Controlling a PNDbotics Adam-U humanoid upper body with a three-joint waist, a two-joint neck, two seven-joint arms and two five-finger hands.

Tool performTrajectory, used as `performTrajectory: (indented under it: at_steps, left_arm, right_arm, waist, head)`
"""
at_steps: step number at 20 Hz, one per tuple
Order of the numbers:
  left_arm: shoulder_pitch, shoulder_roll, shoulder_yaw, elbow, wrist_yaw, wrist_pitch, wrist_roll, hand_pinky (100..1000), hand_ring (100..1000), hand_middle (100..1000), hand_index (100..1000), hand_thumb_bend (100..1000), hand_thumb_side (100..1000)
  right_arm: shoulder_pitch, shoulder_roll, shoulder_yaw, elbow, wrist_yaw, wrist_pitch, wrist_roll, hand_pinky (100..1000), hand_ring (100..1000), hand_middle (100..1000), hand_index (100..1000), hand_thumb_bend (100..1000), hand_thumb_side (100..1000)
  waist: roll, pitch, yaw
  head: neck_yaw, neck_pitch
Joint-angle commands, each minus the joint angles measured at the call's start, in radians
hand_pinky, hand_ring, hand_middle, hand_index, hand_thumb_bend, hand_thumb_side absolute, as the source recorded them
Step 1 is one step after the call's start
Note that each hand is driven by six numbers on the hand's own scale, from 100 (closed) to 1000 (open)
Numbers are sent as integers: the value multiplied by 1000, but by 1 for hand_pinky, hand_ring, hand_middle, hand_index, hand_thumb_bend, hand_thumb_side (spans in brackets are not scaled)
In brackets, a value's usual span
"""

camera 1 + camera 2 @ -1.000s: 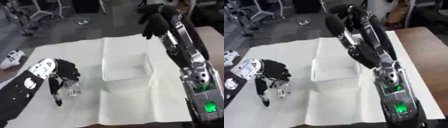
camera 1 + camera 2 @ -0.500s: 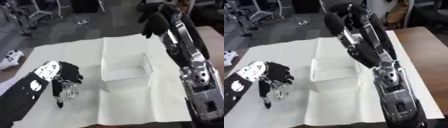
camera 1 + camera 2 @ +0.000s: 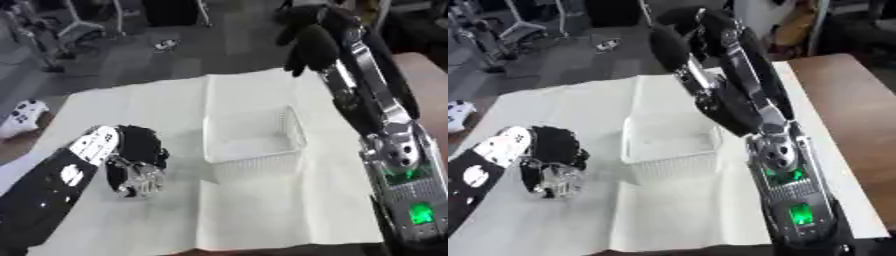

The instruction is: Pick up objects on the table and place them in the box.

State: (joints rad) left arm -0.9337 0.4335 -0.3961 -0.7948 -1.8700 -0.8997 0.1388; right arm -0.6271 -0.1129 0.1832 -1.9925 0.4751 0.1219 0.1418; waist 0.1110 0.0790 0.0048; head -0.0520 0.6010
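Our left robot hand curls around a clear shiny thing, lower left, beside the white basket. Our right robot hand hangs up top, fingers relaxed.

no legible text, labels or nos. anywhere, all too blurred

The left robot hand now has its fingers curled in around the clear, shiny object. A second ago those fingers hung long and spread, with one reaching down past the object toward the near edge of the white cloth; half a second ago they were still stretched downward. The hand and object now sit slightly closer to the white mesh box than before. The left forearm now lies more steeply across the lower left corner, its white panels turned further toward the camera.
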Motion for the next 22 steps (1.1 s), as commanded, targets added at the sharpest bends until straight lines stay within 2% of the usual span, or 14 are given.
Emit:
performTrajectory:
  at_steps: [1, 2, 3, 4, 5, 6, 7, 8, 11, 12, 14, 22]
  left_arm:
    - [-8, 23, 22, 18, 24, -6, 66, 280, 394, 451, 544, 100, 611]
    - [-5, 22, 25, 31, 32, -7, 78, 271, 384, 434, 521, 100, 599]
    - [-4, 21, 27, 43, 40, -7, 86, 237, 347, 366, 451, 100, 566]
    - [-4, 21, 29, 52, 47, -7, 92, 217, 324, 337, 420, 100, 552]
    - [-4, 21, 30, 58, 53, -7, 98, 146, 250, 227, 320, 100, 514]
    - [-4, 23, 31, 61, 61, -7, 105, 103, 199, 166, 277, 100, 498]
    - [-4, 25, 31, 63, 69, -7, 111, 100, 136, 102, 237, 100, 488]
    - [-5, 28, 32, 65, 77, -7, 114, 100, 100, 100, 218, 100, 484]
    - [-11, 40, 36, 62, 101, -7, 99, 100, 100, 100, 197, 100, 468]
    - [-15, 46, 36, 58, 111, -7, 87, 100, 100, 100, 191, 100, 402]
    - [-27, 60, 35, 48, 133, -7, 55, 100, 100, 100, 188, 100, 348]
    - [-77, 123, 30, -26, 242, -5, -95, 100, 100, 100, 191, 100, 317]
  right_arm:
    - [-19, 5, 0, -8, -2, -1, 2, 382, 429, 546, 752, 621, 1000]
    - [-19, 4, 0, -8, -2, -1, 2, 382, 430, 546, 752, 621, 1000]
    - [-19, 4, 0, -8, -2, -1, 2, 382, 430, 546, 752, 621, 1000]
    - [-19, 4, 0, -8, -2, -1, 2, 382, 430, 546, 752, 621, 1000]
    - [-19, 4, 0, -8, -2, -1, 2, 382, 430, 546, 752, 620, 1000]
    - [-19, 5, -1, -8, -2, -1, 2, 382, 430, 546, 752, 620, 1000]
    - [-19, 5, -1, -8, -2, -1, 2, 382, 429, 546, 752, 620, 1000]
    - [-18, 4, -1, -8, -2, -1, 2, 382, 429, 546, 752, 620, 1000]
    - [-17, 3, -1, -8, -3, -1, 2, 382, 429, 546, 752, 620, 1000]
    - [-16, 3, -1, -8, -2, 0, 2, 382, 429, 546, 752, 621, 1000]
    - [-13, 1, -1, -8, -2, 0, 2, 381, 429, 546, 753, 622, 1000]
    - [-4, -6, -1, -8, -2, 3, 4, 381, 429, 546, 753, 624, 1000]
  waist:
    - [-5, -10, 4]
    - [-6, -10, 4]
    - [-6, -10, 4]
    - [-6, -10, 4]
    - [-6, -10, 4]
    - [-5, -10, 4]
    - [-5, -11, 4]
    - [-5, -11, 4]
    - [-4, -12, 5]
    - [-4, -12, 6]
    - [-3, -14, 8]
    - [1, -21, 15]
  head:
    - [10, -9]
    - [11, -9]
    - [11, -8]
    - [11, -8]
    - [11, -7]
    - [11, -7]
    - [11, -6]
    - [10, -6]
    - [10, -4]
    - [10, -3]
    - [10, -1]
    - [22, 13]
